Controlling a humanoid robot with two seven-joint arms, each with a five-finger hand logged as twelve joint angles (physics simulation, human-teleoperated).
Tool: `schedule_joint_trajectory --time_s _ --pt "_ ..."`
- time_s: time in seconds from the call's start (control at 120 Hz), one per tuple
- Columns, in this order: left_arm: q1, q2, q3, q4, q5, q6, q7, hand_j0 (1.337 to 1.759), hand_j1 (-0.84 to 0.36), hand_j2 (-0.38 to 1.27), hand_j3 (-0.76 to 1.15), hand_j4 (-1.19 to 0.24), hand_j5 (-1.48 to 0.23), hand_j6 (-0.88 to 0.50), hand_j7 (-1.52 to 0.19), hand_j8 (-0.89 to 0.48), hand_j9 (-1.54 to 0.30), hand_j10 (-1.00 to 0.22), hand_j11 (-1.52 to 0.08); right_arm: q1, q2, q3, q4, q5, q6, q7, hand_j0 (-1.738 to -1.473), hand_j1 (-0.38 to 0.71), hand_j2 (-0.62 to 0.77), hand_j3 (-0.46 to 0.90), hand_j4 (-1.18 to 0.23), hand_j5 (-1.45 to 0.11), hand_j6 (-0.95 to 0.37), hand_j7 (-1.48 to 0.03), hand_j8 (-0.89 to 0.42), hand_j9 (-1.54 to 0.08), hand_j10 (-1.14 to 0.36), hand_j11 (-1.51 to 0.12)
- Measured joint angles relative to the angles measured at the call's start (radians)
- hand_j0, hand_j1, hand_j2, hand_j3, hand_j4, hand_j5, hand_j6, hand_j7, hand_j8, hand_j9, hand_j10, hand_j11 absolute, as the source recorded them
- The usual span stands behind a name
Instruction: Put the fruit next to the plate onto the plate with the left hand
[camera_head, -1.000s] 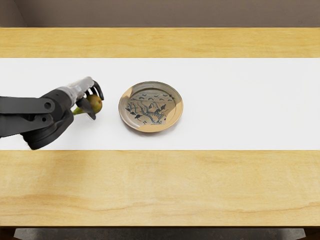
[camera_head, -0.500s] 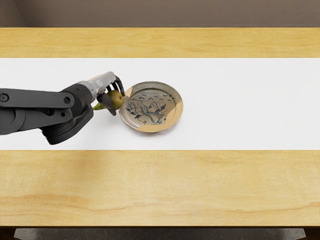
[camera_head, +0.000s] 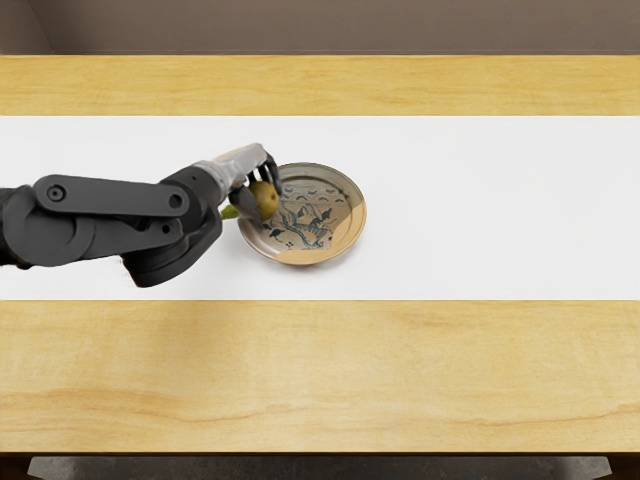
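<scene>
Over the left rim of the plate (camera_head: 332, 249), the fruit (camera_head: 265, 199) is gripped in the curled fingers of the left hand (camera_head: 254, 184). Since the earlier frames it has been carried rightward from beside the plate, above the bench (camera_head: 320, 370).

Pear (camera_head: 265, 199) at left rim of plate (camera_head: 353, 222)

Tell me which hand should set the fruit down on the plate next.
Left. The left hand grips the pear over the left rim of the plate, so it probably only needs to move a little inward and release. The right arm is not in view.
</scene>
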Motion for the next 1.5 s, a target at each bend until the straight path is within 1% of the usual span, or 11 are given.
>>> schedule_joint_trajectory --time_s 0.225,0.375,0.6,0.75,1.158,1.267,1.408,1.5 --pt "0.000 -0.058 0.002 0.084 0.000 0.000 0.000 1.653 -0.27 0.41 0.00 -0.68 -0.99 -0.44 -0.99 -0.43 -0.97 -0.58 -0.97 0.000 0.000 0.000 0.000 0.000 0.000 0.000 -1.658 -0.33 0.00 0.00 -0.02 -0.02 -0.02 -0.02 -0.02 -0.02 -0.02 -0.02" --pt "0.006 -0.077 -0.010 0.134 0.000 -0.019 -0.003 1.653 -0.28 0.41 0.00 -0.67 -0.99 -0.44 -1.00 -0.42 -0.97 -0.58 -0.97 0.000 0.000 0.000 0.000 0.000 0.000 0.000 -1.658 -0.33 0.00 0.00 -0.02 -0.02 -0.02 -0.02 -0.02 -0.02 -0.02 -0.02" --pt "0.020 -0.130 -0.041 0.183 0.000 -0.039 -0.007 1.652 -0.29 0.41 0.00 -0.67 -0.99 -0.43 -1.00 -0.42 -0.97 -0.58 -0.97 0.000 0.000 0.000 0.000 0.000 0.000 0.000 -1.658 -0.33 0.00 0.00 -0.02 -0.02 -0.02 -0.02 -0.02 -0.02 -0.02 -0.02" --pt "0.023 -0.164 -0.058 0.202 0.001 -0.061 -0.009 1.652 -0.29 0.43 0.00 -0.67 -1.00 -0.43 -1.00 -0.42 -0.97 -0.57 -0.97 0.000 0.000 0.000 0.000 0.000 0.000 0.000 -1.658 -0.33 0.00 0.00 -0.02 -0.02 -0.02 -0.02 -0.02 -0.02 -0.02 -0.02" --pt "0.030 -0.164 -0.074 0.208 -0.013 -0.170 -0.011 1.653 -0.27 0.40 0.00 -0.68 -0.98 -0.45 -0.98 -0.43 -0.96 -0.59 -0.96 0.000 0.000 0.000 0.000 0.000 0.000 0.000 -1.658 -0.33 0.00 0.00 -0.02 -0.02 -0.02 -0.02 -0.02 -0.02 -0.02 -0.02" --pt "0.031 -0.164 -0.074 0.208 -0.013 -0.176 -0.010 1.654 -0.25 0.37 0.00 -0.66 -0.92 -0.48 -0.93 -0.46 -0.91 -0.60 -0.90 0.000 0.000 0.000 0.000 0.000 0.000 0.000 -1.658 -0.33 0.00 0.00 -0.02 -0.02 -0.02 -0.02 -0.02 -0.02 -0.02 -0.02" --pt "0.031 -0.162 -0.077 0.209 -0.011 -0.169 -0.011 1.656 -0.15 0.23 0.00 -0.50 -0.67 -0.41 -0.68 -0.40 -0.67 -0.46 -0.67 0.000 0.000 0.000 0.000 0.000 0.000 0.000 -1.658 -0.33 0.00 0.00 -0.02 -0.02 -0.02 -0.02 -0.02 -0.02 -0.02 -0.02" --pt "0.031 -0.154 -0.081 0.209 -0.010 -0.168 -0.011 1.657 -0.08 0.16 0.00 -0.41 -0.55 -0.35 -0.55 -0.34 -0.54 -0.39 -0.54 0.000 0.000 0.000 0.000 0.000 0.000 0.000 -1.658 -0.33 0.00 0.00 -0.02 -0.02 -0.02 -0.02 -0.02 -0.02 -0.02 -0.02"
